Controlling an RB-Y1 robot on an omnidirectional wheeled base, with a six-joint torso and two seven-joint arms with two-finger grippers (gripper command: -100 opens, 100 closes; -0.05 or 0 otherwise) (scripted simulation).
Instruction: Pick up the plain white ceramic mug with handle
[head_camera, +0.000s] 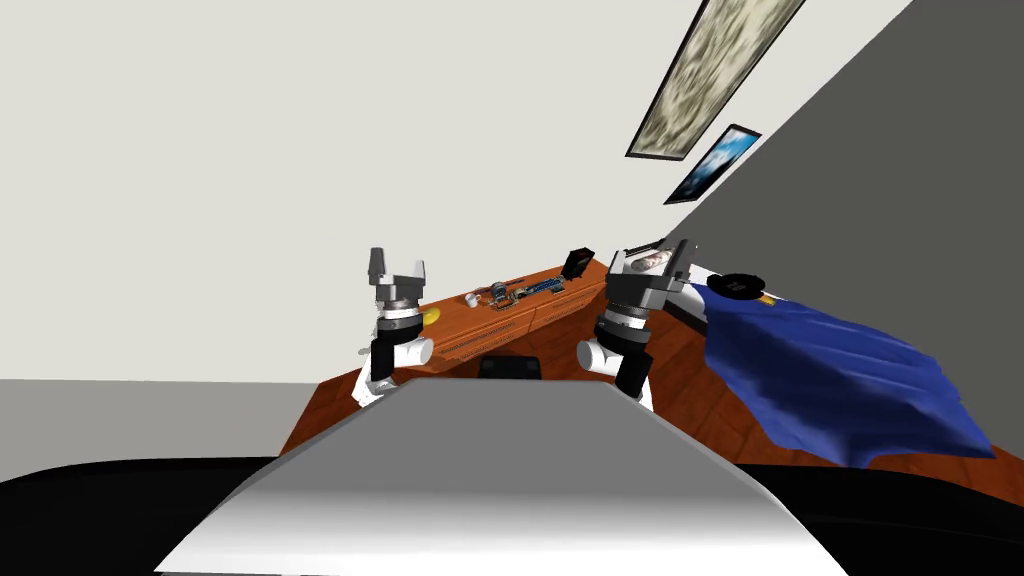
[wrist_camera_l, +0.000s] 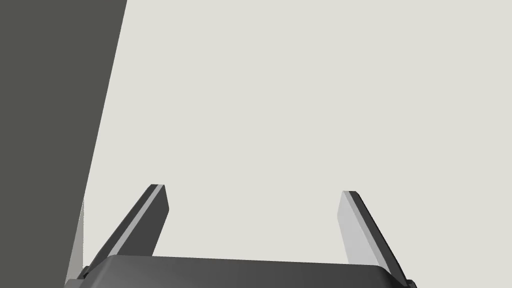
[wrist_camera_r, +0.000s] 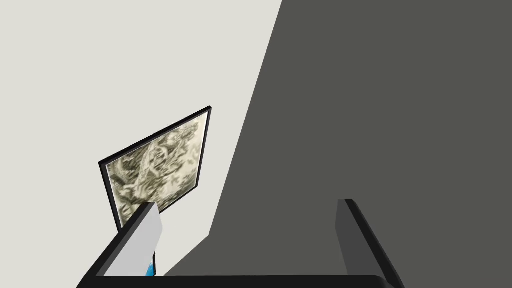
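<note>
A small white mug-like object (head_camera: 471, 298) stands on a long brown wooden cabinet (head_camera: 545, 308) against the far wall; it is too small to make out a handle. Both arms are raised in front of me, well short of the cabinet. My left gripper (head_camera: 398, 262) points upward with its fingers spread and nothing between them; the left wrist view shows the same open gripper (wrist_camera_l: 252, 189). My right gripper (head_camera: 650, 253) is also held up and open, and the right wrist view shows that gripper (wrist_camera_r: 247, 202) with an empty gap.
On the cabinet top lie a yellow disc (head_camera: 432, 315), a cluster of small items (head_camera: 512, 292) and a black upright object (head_camera: 578, 262). A bed with a blue blanket (head_camera: 840, 375) and a black round thing (head_camera: 741, 285) stands at the right. Brown floor (head_camera: 700, 385) lies between.
</note>
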